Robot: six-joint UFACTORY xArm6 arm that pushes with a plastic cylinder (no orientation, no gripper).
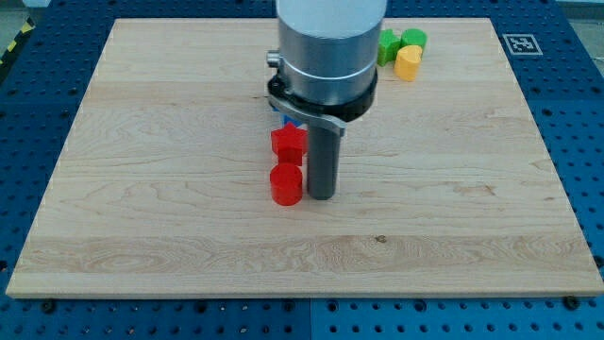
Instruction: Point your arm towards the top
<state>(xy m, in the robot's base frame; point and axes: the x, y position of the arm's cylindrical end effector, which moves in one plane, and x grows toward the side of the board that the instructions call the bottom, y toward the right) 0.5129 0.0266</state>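
My tip [321,195] rests on the wooden board [142,189] near its middle, just right of a red cylinder [286,184] and nearly touching it. A second red block [288,143], star-like in shape, sits right above the cylinder, left of the rod. A bit of a blue block [289,122] shows above it, mostly hidden under the arm's grey body [328,47]. At the view's top right stand two green blocks [387,46] [413,39] and a yellow block [408,63], bunched together.
The board lies on a blue perforated table [576,123]. A black-and-white marker tag [520,43] sits by the board's top right corner.
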